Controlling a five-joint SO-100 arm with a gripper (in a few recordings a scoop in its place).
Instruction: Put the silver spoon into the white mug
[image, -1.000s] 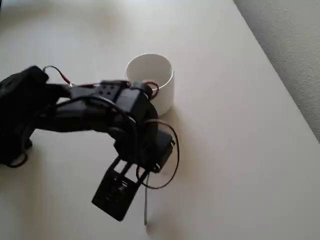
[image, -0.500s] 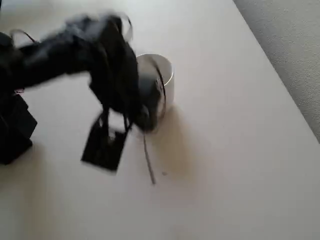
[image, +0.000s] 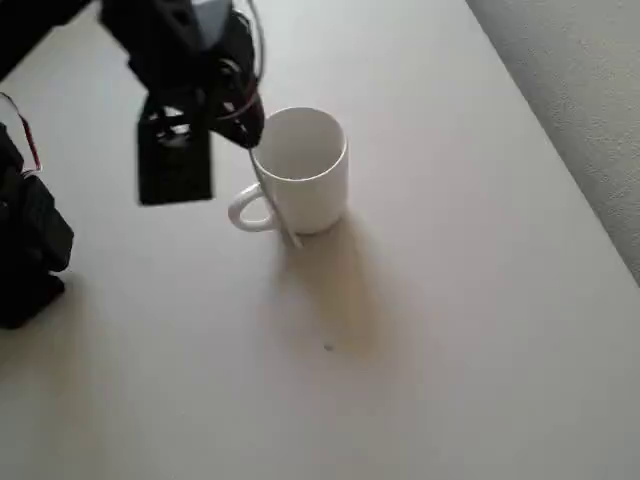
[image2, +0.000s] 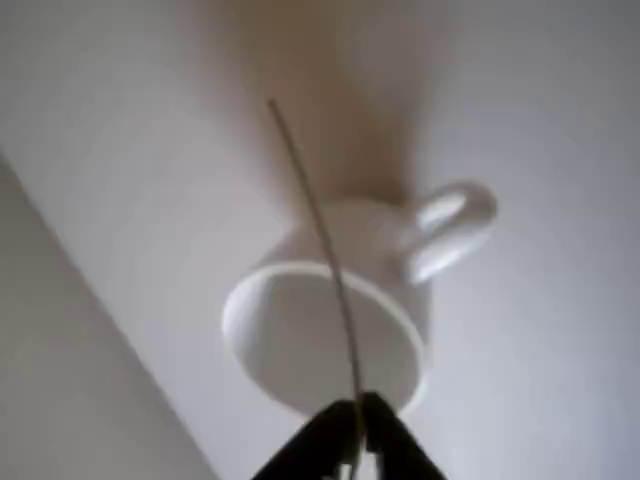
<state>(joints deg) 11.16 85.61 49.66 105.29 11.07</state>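
Note:
The white mug (image: 305, 165) stands upright on the table, its loop handle (image: 246, 212) toward the lower left in the overhead view. My black gripper (image: 245, 130) hovers just left of the mug's rim and is shut on the silver spoon (image: 282, 215), which hangs slanting down across the mug's outer side, seen edge-on as a thin line. In the wrist view the fingertips (image2: 385, 435) pinch one end of the spoon (image2: 320, 230). It stretches over the mug's open mouth (image2: 300, 345) and past its far rim. The spoon's bowl cannot be made out.
The beige table (image: 430, 320) is bare around the mug. Its right edge runs diagonally, with grey carpet (image: 580, 90) beyond. The arm's black base (image: 30, 250) sits at the left edge.
The arm has risen from the table's near side and swung back toward the mug, carrying the spoon off the surface. The mug's handle, hidden before, now shows.

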